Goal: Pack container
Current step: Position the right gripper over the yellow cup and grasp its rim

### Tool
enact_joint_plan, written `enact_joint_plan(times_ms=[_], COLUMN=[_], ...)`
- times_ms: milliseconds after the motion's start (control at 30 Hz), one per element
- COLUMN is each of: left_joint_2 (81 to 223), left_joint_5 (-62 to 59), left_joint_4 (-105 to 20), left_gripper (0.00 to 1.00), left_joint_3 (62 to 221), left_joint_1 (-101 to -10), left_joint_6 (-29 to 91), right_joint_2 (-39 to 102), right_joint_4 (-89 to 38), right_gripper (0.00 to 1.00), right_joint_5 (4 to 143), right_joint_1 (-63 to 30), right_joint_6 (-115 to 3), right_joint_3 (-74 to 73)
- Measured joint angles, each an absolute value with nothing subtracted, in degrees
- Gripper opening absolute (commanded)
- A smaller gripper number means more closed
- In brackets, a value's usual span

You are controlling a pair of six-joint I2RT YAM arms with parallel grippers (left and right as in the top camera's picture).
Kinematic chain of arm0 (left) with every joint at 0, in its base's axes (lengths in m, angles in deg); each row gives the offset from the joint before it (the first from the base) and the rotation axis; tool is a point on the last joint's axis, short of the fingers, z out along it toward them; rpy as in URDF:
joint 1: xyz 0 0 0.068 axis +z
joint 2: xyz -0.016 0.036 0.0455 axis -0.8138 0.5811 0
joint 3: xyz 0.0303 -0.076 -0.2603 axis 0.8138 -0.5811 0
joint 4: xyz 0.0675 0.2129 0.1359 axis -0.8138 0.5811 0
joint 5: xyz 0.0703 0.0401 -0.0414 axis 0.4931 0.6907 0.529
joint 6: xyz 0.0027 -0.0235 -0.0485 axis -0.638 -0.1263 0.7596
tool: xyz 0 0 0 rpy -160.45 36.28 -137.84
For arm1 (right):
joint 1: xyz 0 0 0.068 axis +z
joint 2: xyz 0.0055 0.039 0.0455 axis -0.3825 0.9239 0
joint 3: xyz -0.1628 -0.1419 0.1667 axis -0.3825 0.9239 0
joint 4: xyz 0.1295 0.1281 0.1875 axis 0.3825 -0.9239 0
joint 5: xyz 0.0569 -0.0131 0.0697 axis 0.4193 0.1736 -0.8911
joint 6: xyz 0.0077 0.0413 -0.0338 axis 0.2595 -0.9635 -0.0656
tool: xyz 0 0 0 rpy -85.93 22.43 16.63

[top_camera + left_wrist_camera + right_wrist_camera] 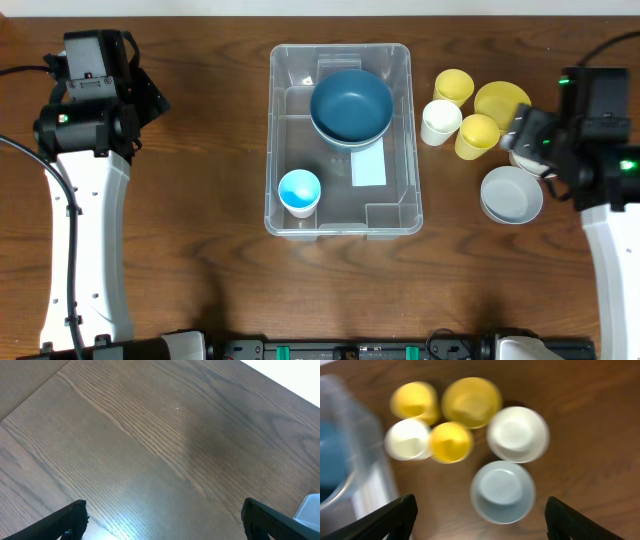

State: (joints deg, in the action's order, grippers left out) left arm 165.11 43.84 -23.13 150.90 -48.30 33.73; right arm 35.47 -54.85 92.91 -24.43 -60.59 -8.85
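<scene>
Sitting at the middle of the table (200, 60), the container (288, 215) stands upright with its short sides toward the far and near edges. Inside, a dark blue bowl (351, 105) fills the far end, a small cup with a blue inside (299, 191) stands upright in the near-left corner, and a white label (368, 168) lies on the base between them, toward the right wall.

Just beside the container's right wall stand a white cup (440, 122) and two yellow ones, the far yellow cup (453, 87) and the near yellow cup (477, 136), with a yellow bowl (502, 101) behind. A pale blue bowl (511, 194) sits nearer the front edge; the blurred right wrist view also shows a white bowl (517, 434) next to it.

The right gripper (480, 502) hangs above these bowls, jaws wide and holding nothing. The left gripper (164, 507) is over bare wood near the far-left corner, jaws spread wide, also with nothing between them.
</scene>
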Motion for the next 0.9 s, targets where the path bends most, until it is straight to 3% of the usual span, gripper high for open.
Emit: enact_joint_plan(times_ms=[233,900], left_joint_2=[165.11,165.11], left_joint_5=[43.86,43.84], left_joint_4=[-23.13,-23.13], left_gripper=[0.98,0.98], left_joint_3=[150.90,150.90], left_joint_1=[-48.30,-48.30], left_joint_6=[33.73,33.73], right_joint_2=[40.00,54.90], right_joint_4=[-52.93,-46.33], right_gripper=[0.84,0.83], right_joint_5=[86.72,79.66], right_joint_1=[-32.67,-32.82], right_joint_6=[-58.90,-54.73], right_joint_3=[-6.93,-6.32])
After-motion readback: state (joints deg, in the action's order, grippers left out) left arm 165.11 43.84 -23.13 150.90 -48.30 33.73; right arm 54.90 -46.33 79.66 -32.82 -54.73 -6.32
